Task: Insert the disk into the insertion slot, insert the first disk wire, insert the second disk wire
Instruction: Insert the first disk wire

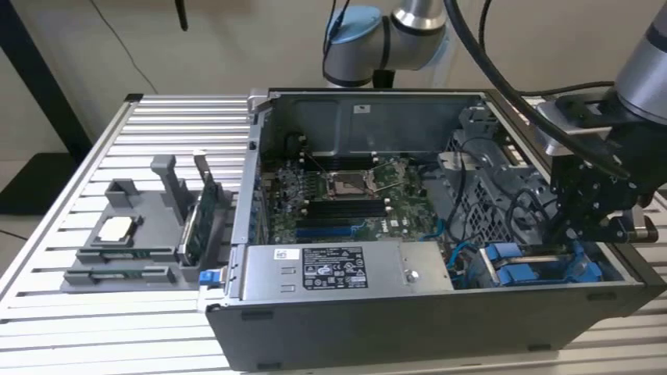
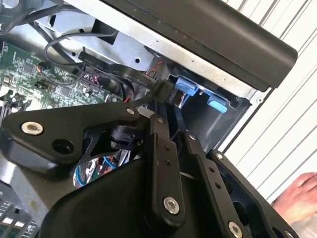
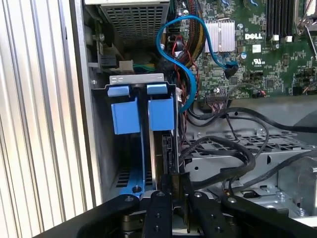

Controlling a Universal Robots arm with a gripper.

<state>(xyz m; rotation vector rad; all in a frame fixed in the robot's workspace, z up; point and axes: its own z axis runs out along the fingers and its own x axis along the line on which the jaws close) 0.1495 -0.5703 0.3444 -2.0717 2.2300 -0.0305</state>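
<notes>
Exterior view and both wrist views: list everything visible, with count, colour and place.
Table: 1, silver slats, under everything.
Computer case: 1, dark grey, open, on table.
Circuit board: 1, green, inside case.
Power box: 1, grey, labelled, along case's near side.
Drive bay: 1, grey, two blue tabs, case corner.
Black cables: several, beside bay.
Parts holder: 1, grey, on table, exterior view's left.
Arm: 1, silver-black, exterior view's right.
Pincer: 1, black, at bay.
Hand: 1, beside case, second wrist view.

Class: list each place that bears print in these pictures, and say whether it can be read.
Power-supply label: print too small to read.
White sticker beside it: too small.
Rear-wall sticker: blurred.
Motherboard: a white logo; the other white marks are too fine.
</notes>
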